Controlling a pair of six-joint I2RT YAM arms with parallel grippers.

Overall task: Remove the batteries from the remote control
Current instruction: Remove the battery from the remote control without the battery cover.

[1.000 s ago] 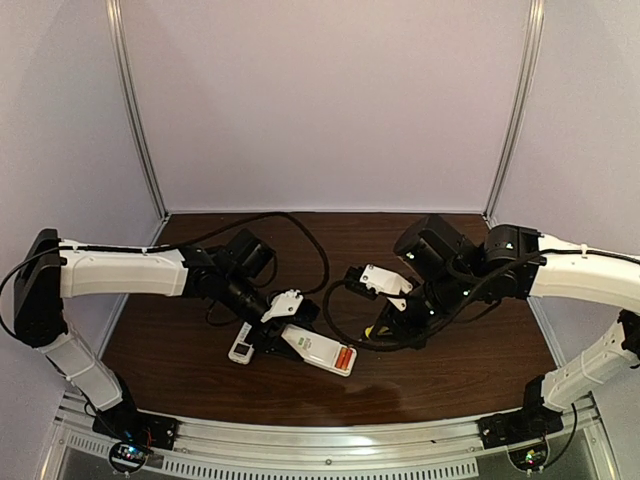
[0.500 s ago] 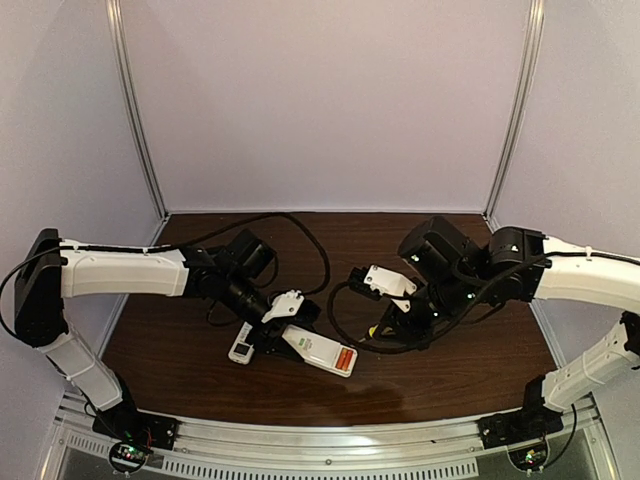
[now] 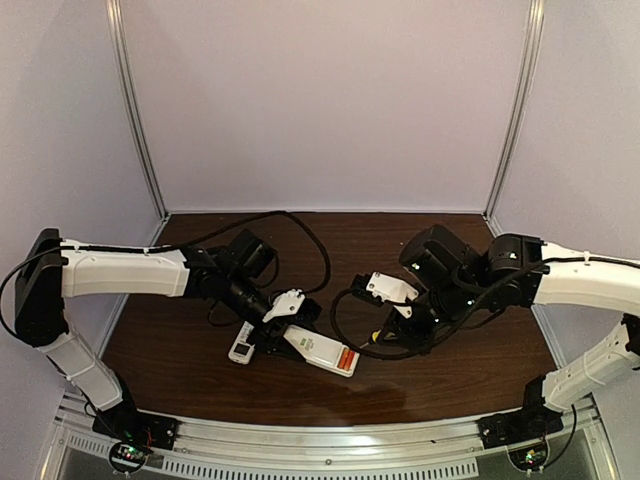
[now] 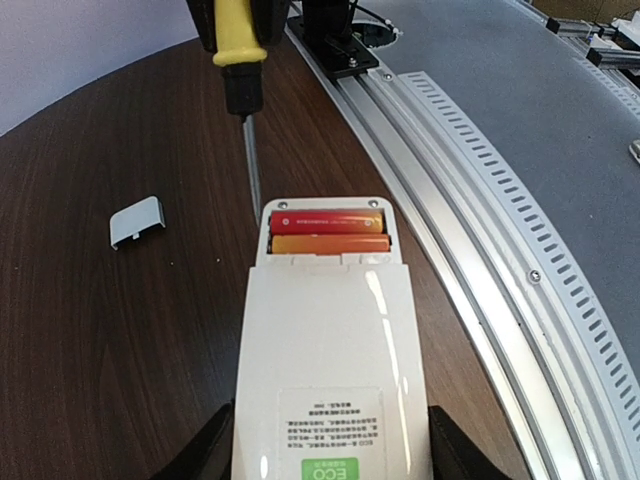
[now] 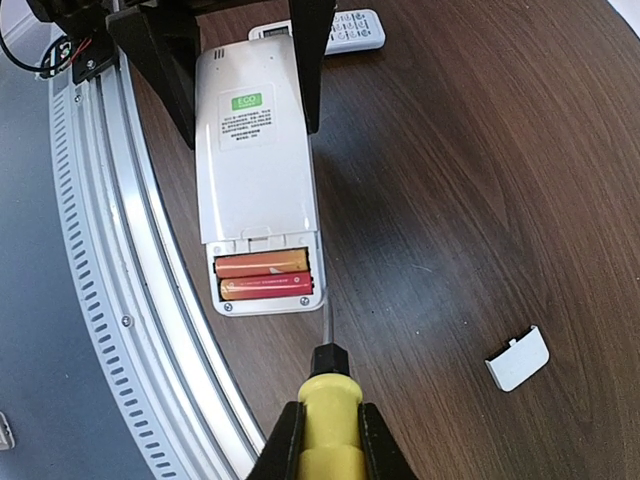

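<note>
Nearest you in the left wrist view, your left fingers (image 3: 278, 338) are clamped on both long sides of the remote (image 4: 325, 340). It is held back side up above the bench. The label has a green patch reading "ECO"; the small print above it is too fine to read. Further along, the bay at the remote's far end is open w/ both batteries (image 4: 328, 232) seated side by side across it. They're slim cylinders, the nearer one orange, the far one red; any print on them is unreadable. Beyond that, your right fingers (image 5: 287, 445) are closed tight on the yellow handle of the screwdriver (image 4: 238, 40). Its tip sits just beside the bay-end corner; can't tell if it's touching. A loose white cover (image 4: 135, 221) lies apart on the bench.
</note>
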